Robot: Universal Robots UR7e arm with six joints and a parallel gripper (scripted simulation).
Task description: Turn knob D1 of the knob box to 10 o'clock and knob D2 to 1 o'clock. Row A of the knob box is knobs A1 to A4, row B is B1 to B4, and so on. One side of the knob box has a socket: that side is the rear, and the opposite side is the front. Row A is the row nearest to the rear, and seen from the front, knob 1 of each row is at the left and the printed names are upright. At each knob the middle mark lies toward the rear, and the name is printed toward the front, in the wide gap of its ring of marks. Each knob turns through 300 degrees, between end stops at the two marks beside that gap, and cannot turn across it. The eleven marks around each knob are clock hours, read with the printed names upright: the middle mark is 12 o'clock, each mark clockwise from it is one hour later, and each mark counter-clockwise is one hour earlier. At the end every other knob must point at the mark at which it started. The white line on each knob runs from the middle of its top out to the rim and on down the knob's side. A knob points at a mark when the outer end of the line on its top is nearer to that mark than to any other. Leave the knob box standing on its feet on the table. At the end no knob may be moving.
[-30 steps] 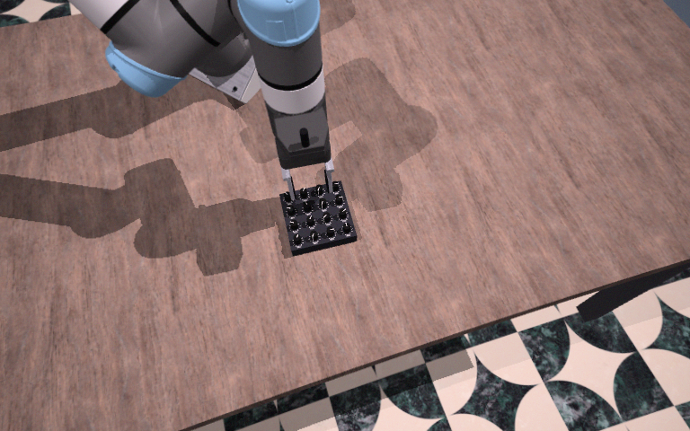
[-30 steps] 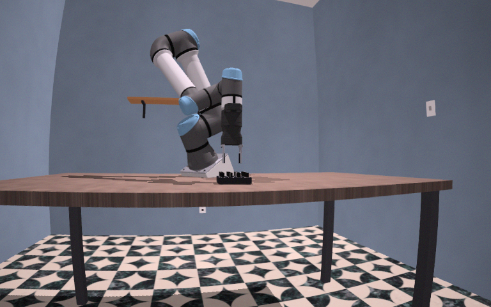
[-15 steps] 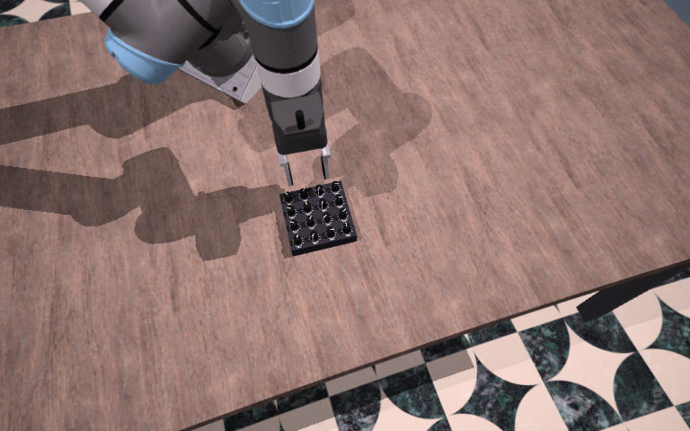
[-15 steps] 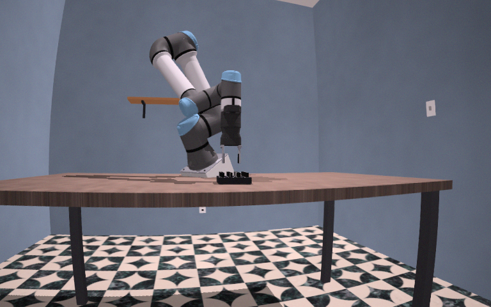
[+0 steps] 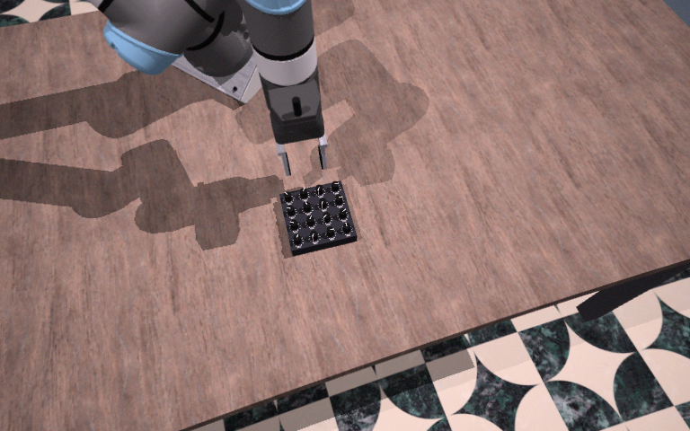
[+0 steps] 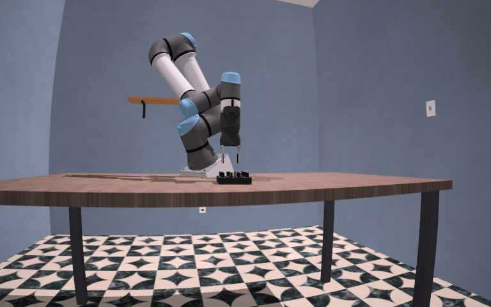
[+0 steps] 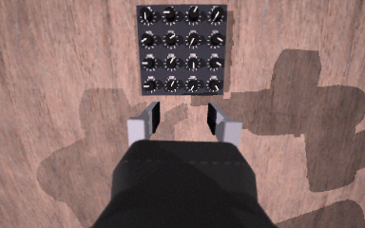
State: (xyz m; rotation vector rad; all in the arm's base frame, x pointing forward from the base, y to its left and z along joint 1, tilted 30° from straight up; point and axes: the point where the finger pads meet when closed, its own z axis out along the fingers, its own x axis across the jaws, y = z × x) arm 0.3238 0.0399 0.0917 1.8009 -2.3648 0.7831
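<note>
Progress on the task cannot be confirmed: which edge of the knob box (image 5: 317, 217) carries the socket is not visible in any view, so rows and D1, D2 cannot be placed and their hours cannot be read. The gripper (image 5: 305, 163) hangs above the table (image 5: 508, 152), just beside the box's edge nearest the robot base, fingers spread to full width — nothing between them. The box stands on its feet near the table's middle. In my judgement both turns may yet be outstanding. The wrist view alone resolves the white lines on all sixteen knobs; the exterior view alone shows the fingertips well above knob height — no contact.
</note>
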